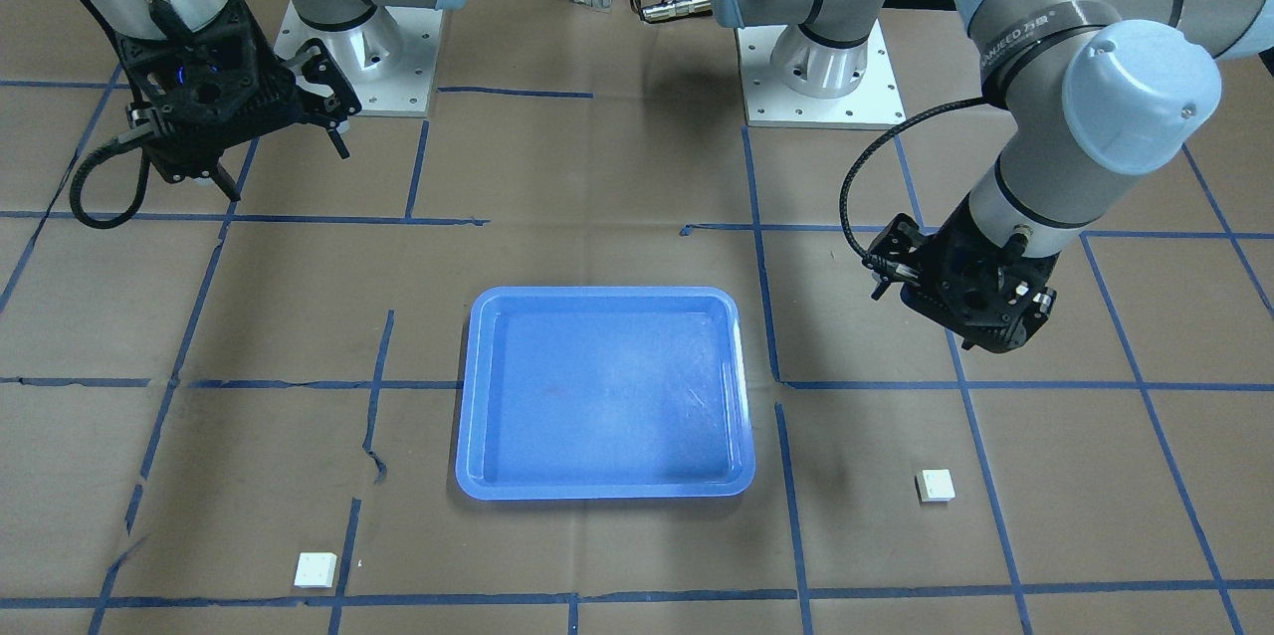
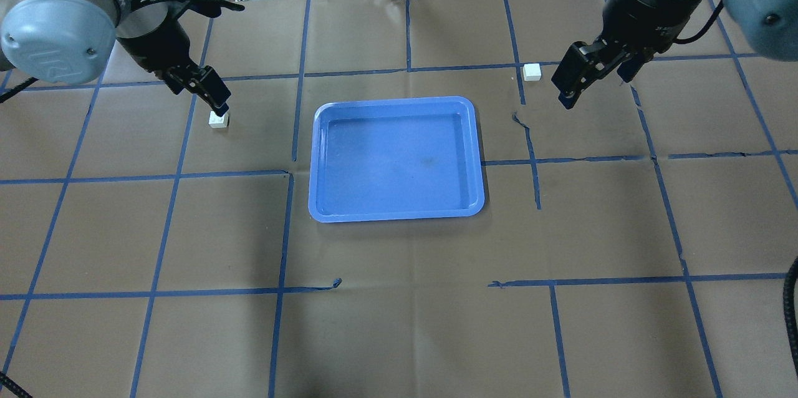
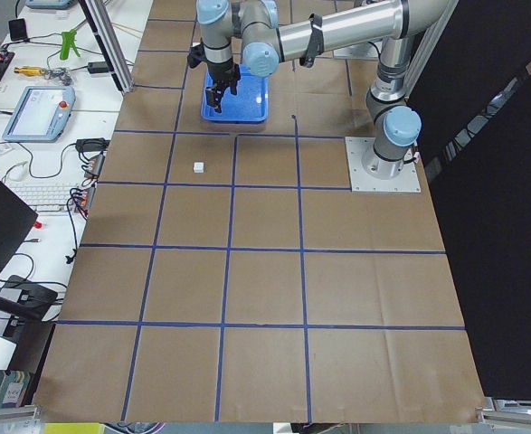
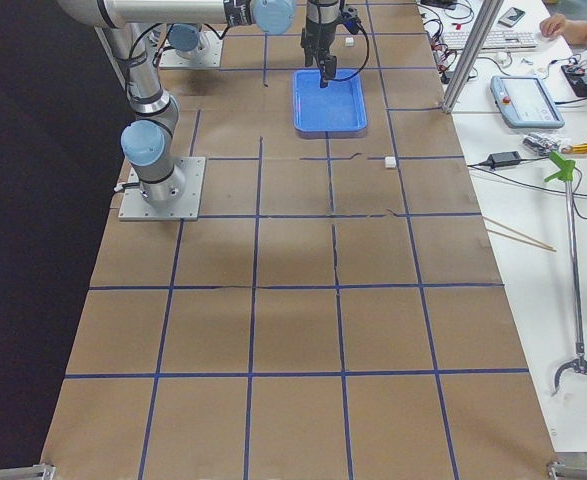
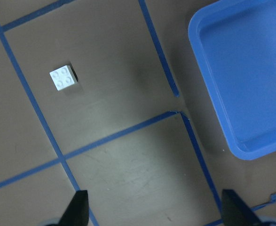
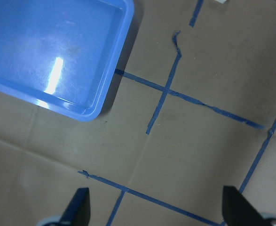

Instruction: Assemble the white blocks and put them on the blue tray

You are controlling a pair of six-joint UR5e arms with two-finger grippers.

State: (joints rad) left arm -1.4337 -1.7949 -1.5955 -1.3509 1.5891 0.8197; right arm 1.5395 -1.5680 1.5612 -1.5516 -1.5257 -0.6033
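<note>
White blocks (image 1: 935, 485) sit on the table (image 1: 617, 167) either side of the blue tray (image 1: 468, 416), not yet joined. Both grippers hang spread and holding nothing: left gripper (image 5: 156, 214), right gripper (image 6: 156, 214). I'd say the left one should centre over its block, square itself to the flat sides, then drop. From overhead it seems to touch that block; the front view shows it well apart.

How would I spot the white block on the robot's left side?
Find the blue tray in the middle of the brown table. On the robot's left of it, apart from the tray and about level with its far rim, lies the left white block, a tiny four-stud square. The other white block lies on the tray's opposite side, farther out, beside a tape crossing.
</note>
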